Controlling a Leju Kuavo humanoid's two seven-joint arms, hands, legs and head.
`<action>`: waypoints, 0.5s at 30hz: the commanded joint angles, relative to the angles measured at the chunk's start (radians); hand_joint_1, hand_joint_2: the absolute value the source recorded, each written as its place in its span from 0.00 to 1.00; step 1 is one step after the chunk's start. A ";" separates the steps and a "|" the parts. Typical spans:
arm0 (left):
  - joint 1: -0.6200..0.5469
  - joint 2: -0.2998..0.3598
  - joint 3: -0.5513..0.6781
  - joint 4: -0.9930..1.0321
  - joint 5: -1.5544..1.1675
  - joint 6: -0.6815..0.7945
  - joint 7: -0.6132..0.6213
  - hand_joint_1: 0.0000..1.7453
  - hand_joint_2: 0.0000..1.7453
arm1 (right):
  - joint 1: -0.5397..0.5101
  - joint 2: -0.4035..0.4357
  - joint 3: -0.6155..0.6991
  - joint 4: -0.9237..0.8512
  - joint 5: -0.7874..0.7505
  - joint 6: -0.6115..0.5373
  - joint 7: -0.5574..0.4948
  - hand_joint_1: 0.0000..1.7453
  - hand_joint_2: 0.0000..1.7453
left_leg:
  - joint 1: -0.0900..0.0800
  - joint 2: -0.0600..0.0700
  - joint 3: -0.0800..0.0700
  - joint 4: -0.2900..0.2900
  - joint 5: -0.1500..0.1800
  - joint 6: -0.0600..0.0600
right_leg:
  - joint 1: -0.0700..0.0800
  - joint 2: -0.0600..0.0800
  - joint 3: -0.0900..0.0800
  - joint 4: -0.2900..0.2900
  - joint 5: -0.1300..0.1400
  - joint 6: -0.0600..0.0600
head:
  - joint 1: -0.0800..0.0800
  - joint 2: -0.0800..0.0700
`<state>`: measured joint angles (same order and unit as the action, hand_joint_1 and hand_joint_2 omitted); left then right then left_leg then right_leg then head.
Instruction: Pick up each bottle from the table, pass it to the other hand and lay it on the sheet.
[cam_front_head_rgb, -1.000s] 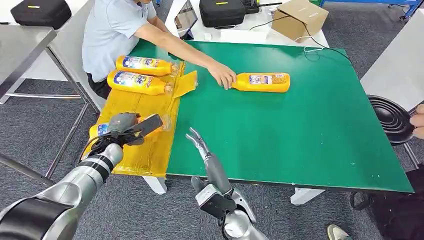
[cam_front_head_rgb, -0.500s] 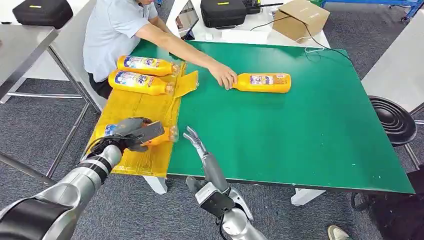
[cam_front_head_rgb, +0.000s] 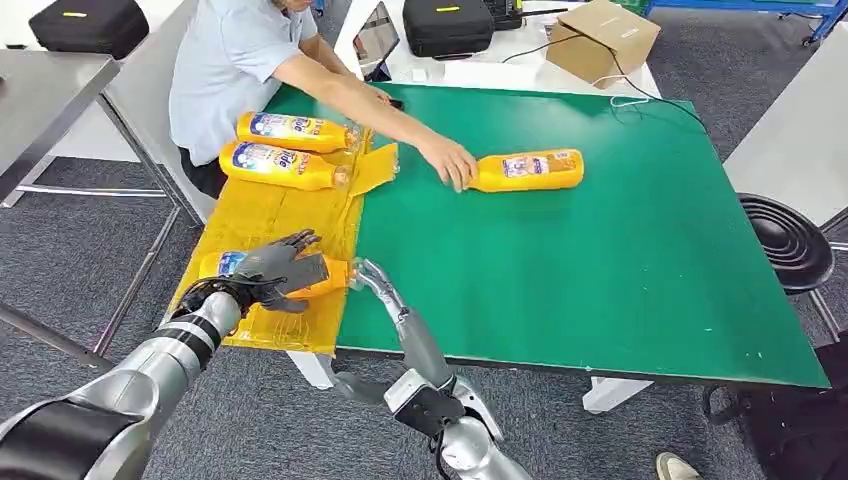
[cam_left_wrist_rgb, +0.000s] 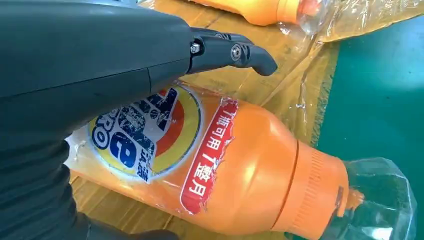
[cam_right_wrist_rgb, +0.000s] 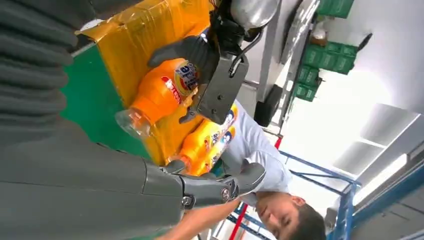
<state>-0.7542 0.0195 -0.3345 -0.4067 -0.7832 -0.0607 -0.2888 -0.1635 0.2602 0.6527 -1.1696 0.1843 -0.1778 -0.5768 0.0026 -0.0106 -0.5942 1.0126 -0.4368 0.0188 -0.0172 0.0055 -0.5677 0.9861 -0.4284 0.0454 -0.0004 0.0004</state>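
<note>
left hand (cam_front_head_rgb: 278, 272): open over orange bottle (cam_front_head_rgb: 312, 276), lying on yellow sheet (cam_front_head_rgb: 262, 212) at the tabletop's near left corner
right hand (cam_front_head_rgb: 382, 288): holds nothing, fingers apart, beside bottle cap
far bottle (cam_front_head_rgb: 527, 170): mid tabletop, person's hand (cam_front_head_rgb: 450, 162) on it

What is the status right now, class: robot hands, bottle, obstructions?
Left robot hand open over orange plastic bottle over yellow sheet. Right robot hand open beside its cap. Person's hand on far orange bottle.
</note>
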 joint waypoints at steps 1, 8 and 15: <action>0.027 0.004 -0.069 0.015 -0.025 -0.018 -0.018 0.00 1.00 | -0.044 -0.018 0.016 0.076 -0.003 -0.003 -0.005 0.00 1.00 | 0.000 0.003 0.003 -0.002 0.000 -0.001 | 0.001 0.001 0.002 -0.002 0.000 -0.002 | 0.000 0.000; 0.140 -0.011 0.061 -0.200 0.239 -0.066 -0.155 0.00 1.00 | -0.030 -0.025 0.020 0.081 0.006 -0.005 -0.009 0.00 1.00 | 0.000 0.001 0.002 -0.001 0.000 0.000 | 0.000 0.001 0.001 -0.002 0.000 -0.001 | 0.000 0.000; 0.348 -0.051 0.165 -0.610 0.551 -0.031 -0.240 0.00 1.00 | -0.043 -0.046 0.021 0.115 0.012 -0.017 -0.021 0.00 1.00 | 0.001 0.003 0.000 -0.001 -0.001 -0.001 | 0.001 0.001 -0.001 -0.002 0.000 -0.001 | 0.000 0.000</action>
<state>-0.5724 0.0103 -0.2876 -0.6556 -0.4034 -0.1075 -0.5093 -0.1633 0.2567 0.6550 -1.1379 0.1976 -0.1858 -0.5852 0.0026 -0.0090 -0.5968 1.0126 -0.4370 0.0187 -0.0173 0.0063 -0.5715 0.9859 -0.4285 0.0454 0.0000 0.0004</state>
